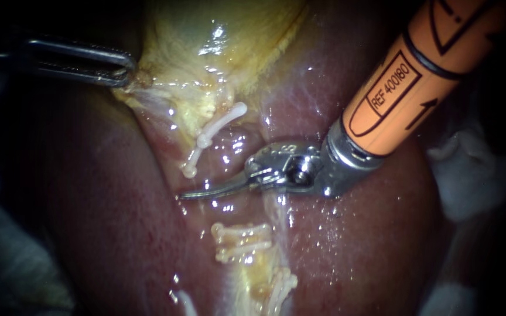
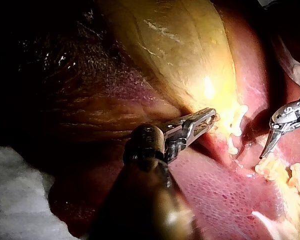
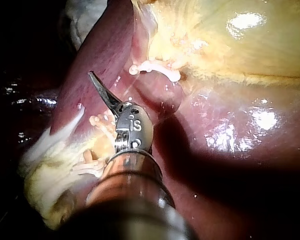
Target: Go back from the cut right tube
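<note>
Cut tube (image 1: 256, 272) lies on the liver (image 1: 370, 234) below the gallbladder (image 1: 218, 47), in two stumps well apart: one bears the upper clips (image 1: 215, 130), the other the lower clips (image 1: 242, 233); whether this is the right tube I cannot tell. From the endoscope, my right instrument (image 1: 185, 195) comes in from the upper right. Its pincer is closed to one thin curved tip with nothing in it, and it lies across the bare gap between the two clip groups. My left instrument (image 1: 125, 71) comes in from the left, its pincer closed on the gallbladder's yellow edge. From the left wrist camera, that pincer grips pale tissue at the foot of the gallbladder, and my other instrument aims its closed tip at the gap between the clips. From the right wrist camera, my closed tip sits over the liver, the upper clips ahead of it and the lower clips beside its wrist.
</note>
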Controlling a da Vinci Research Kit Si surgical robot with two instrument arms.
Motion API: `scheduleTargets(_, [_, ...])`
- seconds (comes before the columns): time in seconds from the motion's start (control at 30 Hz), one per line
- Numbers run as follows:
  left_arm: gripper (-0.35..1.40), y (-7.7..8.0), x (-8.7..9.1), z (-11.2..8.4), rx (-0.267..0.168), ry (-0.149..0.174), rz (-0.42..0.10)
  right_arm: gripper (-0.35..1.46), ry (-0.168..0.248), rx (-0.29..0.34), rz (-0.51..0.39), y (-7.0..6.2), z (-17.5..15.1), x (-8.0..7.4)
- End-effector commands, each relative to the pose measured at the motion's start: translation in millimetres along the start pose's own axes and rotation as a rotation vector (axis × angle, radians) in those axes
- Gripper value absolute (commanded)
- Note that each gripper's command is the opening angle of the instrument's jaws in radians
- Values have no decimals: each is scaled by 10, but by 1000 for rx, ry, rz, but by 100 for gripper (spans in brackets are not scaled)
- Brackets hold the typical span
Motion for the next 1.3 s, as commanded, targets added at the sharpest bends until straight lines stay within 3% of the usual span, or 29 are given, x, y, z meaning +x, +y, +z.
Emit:
scheduleTargets(0.03, [-35,0,0,0,1,0,0,-35,0,0,0,0,1,-1])
scheduleTargets(0.07, [-35,0,0,0,1,0,0,-35,-1,0,-1,0,1,-2])
scheduleTargets(0.23, [-35,-1,0,0,1,0,0,104,-6,-3,-67,5,11,-11])
scheduleTargets(0.33, [-35,-1,0,0,1,0,0,123,-9,-4,-76,7,17,-15])
scheduleTargets(0.57, [-35,-1,0,0,1,0,1,131,-3,-34,-120,9,20,-20])
scheduleTargets(0.73, [-35,-2,-1,1,1,0,1,141,8,-195,-213,1,13,-20])
scheduleTargets(0.87, [-35,-5,-2,1,0,0,3,141,-21,-281,-314,-16,-3,-15])
scheduleTargets(1.07, [-35,-7,-4,2,0,0,4,143,-99,-403,-457,-43,-44,13])
scheduleTargets(1.2, [-35,-7,-5,2,1,1,5,143,-216,-496,-505,-64,-77,27])
scheduleTargets(1.3, [-35,-8,-6,3,1,1,6,143,-282,-541,-509,-78,-96,28])
